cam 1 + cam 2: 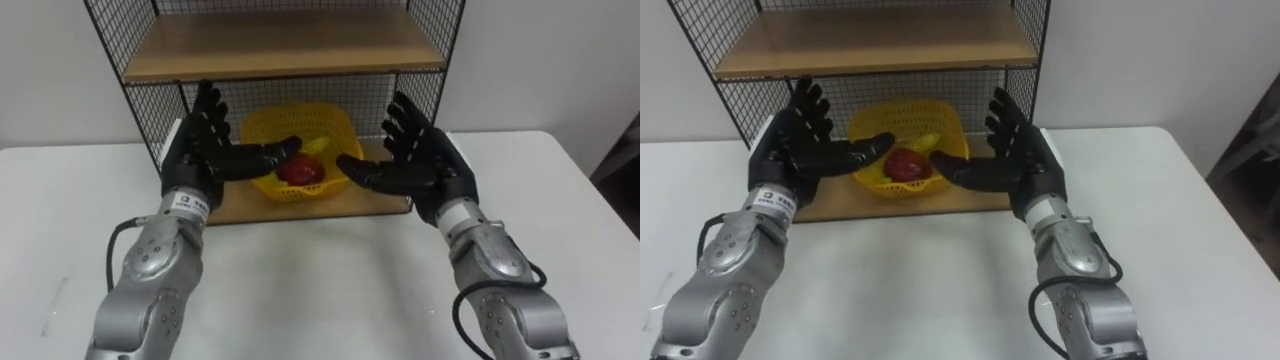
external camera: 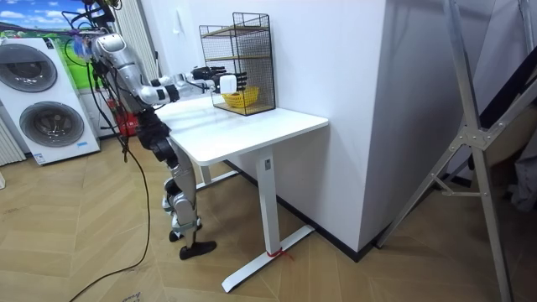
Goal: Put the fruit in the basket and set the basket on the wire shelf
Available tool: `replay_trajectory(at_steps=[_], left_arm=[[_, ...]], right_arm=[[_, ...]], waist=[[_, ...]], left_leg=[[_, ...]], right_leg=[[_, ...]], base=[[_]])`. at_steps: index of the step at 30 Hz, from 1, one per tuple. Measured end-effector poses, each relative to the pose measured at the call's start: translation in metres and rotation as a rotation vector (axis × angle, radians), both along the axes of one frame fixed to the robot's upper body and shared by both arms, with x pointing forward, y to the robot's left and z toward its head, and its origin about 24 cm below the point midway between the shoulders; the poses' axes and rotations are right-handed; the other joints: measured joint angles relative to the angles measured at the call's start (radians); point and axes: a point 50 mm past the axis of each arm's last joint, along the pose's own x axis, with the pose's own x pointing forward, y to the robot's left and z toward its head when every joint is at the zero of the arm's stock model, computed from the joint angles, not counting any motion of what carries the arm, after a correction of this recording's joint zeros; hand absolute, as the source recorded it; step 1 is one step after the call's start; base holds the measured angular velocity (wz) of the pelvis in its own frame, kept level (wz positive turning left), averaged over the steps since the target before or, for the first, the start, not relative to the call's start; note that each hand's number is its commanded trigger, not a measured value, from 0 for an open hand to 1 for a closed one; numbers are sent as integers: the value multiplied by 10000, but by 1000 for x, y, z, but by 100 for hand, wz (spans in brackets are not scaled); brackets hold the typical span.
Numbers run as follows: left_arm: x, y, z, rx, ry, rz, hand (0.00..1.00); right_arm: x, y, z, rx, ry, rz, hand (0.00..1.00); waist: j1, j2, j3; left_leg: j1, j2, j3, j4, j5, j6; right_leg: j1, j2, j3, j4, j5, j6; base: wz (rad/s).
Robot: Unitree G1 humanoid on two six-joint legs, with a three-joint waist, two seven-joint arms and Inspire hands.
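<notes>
**Colleague:** What do you have in front of you?

**Operator:** I am looking down through the head camera at a white table (image 1: 330,270). A wire shelf (image 1: 280,45) with three wooden boards stands at its far edge. The yellow basket (image 1: 300,118) sits on the lowest board, inside the mesh frame. It holds a red fruit (image 1: 300,170), with a pale yellow fruit (image 1: 318,146) just behind it.

**Colleague:** And the hands?

**Operator:** Both are open, fingers spread and thumbs pointing inward. They hold nothing. The left hand (image 1: 205,150) hovers at the basket's left and the right hand (image 1: 420,160) at its right, both at the shelf's open front. As far as I can tell, neither is touching the basket.

**Colleague:** So which step is this?

**Operator:** I judge it to be the very end. The fruit is in the basket and the basket is on the shelf, so only the release and withdrawal are left.

**Colleague:** What does the next move need?

**Operator:** I would draw both arms straight back over the table. The thumbs must stay clear of the basket rim and the fingers off the wire sides, so that nothing gets dragged forward.
</notes>
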Motion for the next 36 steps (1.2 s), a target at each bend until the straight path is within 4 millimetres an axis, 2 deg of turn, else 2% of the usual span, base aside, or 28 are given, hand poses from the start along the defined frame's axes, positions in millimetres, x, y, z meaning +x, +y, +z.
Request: replay_trajectory(at_steps=[5,8,13,16,20,25,29,32,36], left_arm=[[-19,-2,5,-155,-601,-464,0],[-29,2,4,-173,-806,-594,0],[-49,6,-1,-248,-939,-1012,0],[-61,8,-8,-458,-708,-1015,0],[-70,8,-12,-700,-695,-1083,0],[-83,15,-20,-799,-515,-662,0],[-85,20,-15,-743,-1042,-370,0],[-86,27,-10,-624,-1484,80,0],[-88,49,7,-253,-2417,1457,0]], right_arm=[[-9,3,16,-148,-1137,128,0],[-16,1,13,-127,-1280,159,0],[-47,-2,0,-366,-905,601,0],[-59,-4,1,-395,-936,866,0],[-63,-6,7,-550,-1336,1052,0],[-77,-9,10,-1124,-1717,1069,0],[-81,-15,10,-1435,-1875,857,0],[-81,-27,15,-1910,-2178,237,0],[-81,-47,31,-2790,-3099,-1344,0]], waist=[[23,4,4],[-1,-35,32],[-1,-77,32],[-7,-74,30],[7,-99,23],[20,-106,20],[24,-85,0],[35,-86,-4],[38,-81,-2]], left_leg=[[-34,22,108,-11,0,-1],[15,26,143,-63,1,-3],[-62,33,187,-24,-54,-57],[-145,33,198,-7,-53,-56],[-179,31,224,-6,-76,-65],[-156,32,227,10,-89,-69],[-153,29,225,20,-106,-67],[-205,28,244,14,-107,-72],[-264,25,234,6,-100,-78]], right_leg=[[-142,67,242,20,12,-3],[-92,68,257,10,7,13],[-120,63,241,9,-36,70],[-206,73,292,33,-35,70],[-347,66,370,182,-104,69],[-362,72,382,186,-114,69],[-389,73,401,186,-115,69],[-490,90,460,208,-96,66],[-481,155,459,212,-89,62]], base=[[-7],[-3],[0],[0],[-4],[-1],[-1],[-6],[0]])
